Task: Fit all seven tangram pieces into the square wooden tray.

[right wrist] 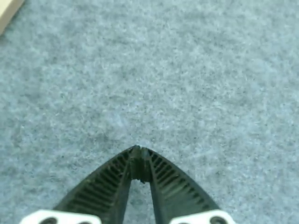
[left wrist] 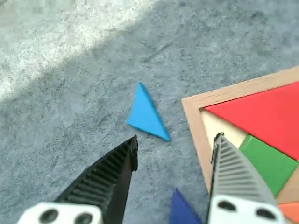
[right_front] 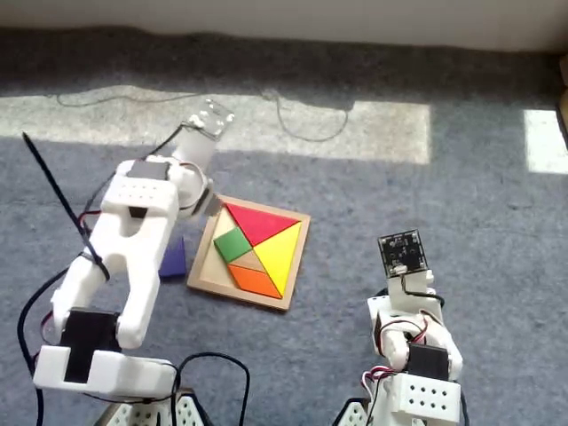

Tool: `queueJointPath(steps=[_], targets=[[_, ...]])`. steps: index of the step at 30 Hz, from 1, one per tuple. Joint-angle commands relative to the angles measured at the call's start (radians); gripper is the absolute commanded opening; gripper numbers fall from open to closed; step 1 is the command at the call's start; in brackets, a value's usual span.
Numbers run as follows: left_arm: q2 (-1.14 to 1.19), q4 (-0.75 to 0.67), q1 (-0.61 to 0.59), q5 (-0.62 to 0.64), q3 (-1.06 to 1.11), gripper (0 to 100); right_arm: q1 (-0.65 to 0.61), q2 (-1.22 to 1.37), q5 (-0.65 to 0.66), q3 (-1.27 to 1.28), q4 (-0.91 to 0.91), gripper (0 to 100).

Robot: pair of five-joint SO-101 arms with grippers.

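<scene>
The square wooden tray (right_front: 297,257) lies on the carpet and holds a red triangle (right_front: 257,222), a yellow triangle (right_front: 280,253), a green square (right_front: 231,244) and an orange piece (right_front: 255,280). My left gripper (left wrist: 175,140) hangs open over the carpet just outside the tray's corner (left wrist: 194,116). A light blue triangle (left wrist: 147,114) lies flat a little beyond its fingertips. A dark blue piece (left wrist: 181,210) rests on the carpet under the gripper, next to the tray (right_front: 173,257). My right gripper (right wrist: 139,156) is shut and empty, low over bare carpet.
Grey-blue carpet covers the floor, with a sunlit band (right_front: 311,124) and a thin cable (right_front: 293,124) behind the tray. The right arm (right_front: 413,346) sits folded to the tray's right. An edge of the tray (right wrist: 7,11) shows far off in the right wrist view.
</scene>
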Motion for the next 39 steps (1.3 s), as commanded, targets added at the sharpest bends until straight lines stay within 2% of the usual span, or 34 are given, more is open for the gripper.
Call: queueJointPath(steps=[1,7,12,18,24,33,39], targets=[[-0.004,0.043,-0.068,0.072,-0.111,26,0.008,-0.012,-0.002,0.033,0.007,1.2],[0.038,0.04,-0.081,0.094,-0.128,26,0.008,-0.012,-0.002,0.033,0.007,1.2],[0.237,0.048,-0.087,0.095,-0.266,26,0.01,-0.012,-0.002,0.033,0.007,1.2],[0.453,0.137,-0.13,0.095,-0.478,26,0.01,-0.012,-0.002,0.033,0.007,1.2],[0.575,0.278,-0.124,0.087,-0.638,19,0.01,-0.012,-0.002,0.033,0.007,1.2],[0.618,0.315,-0.093,0.087,-0.699,14,0.01,-0.012,-0.002,0.033,0.007,1.2],[0.521,0.433,-0.073,0.087,-0.713,13,0.01,-0.012,-0.002,0.033,0.007,1.2]])
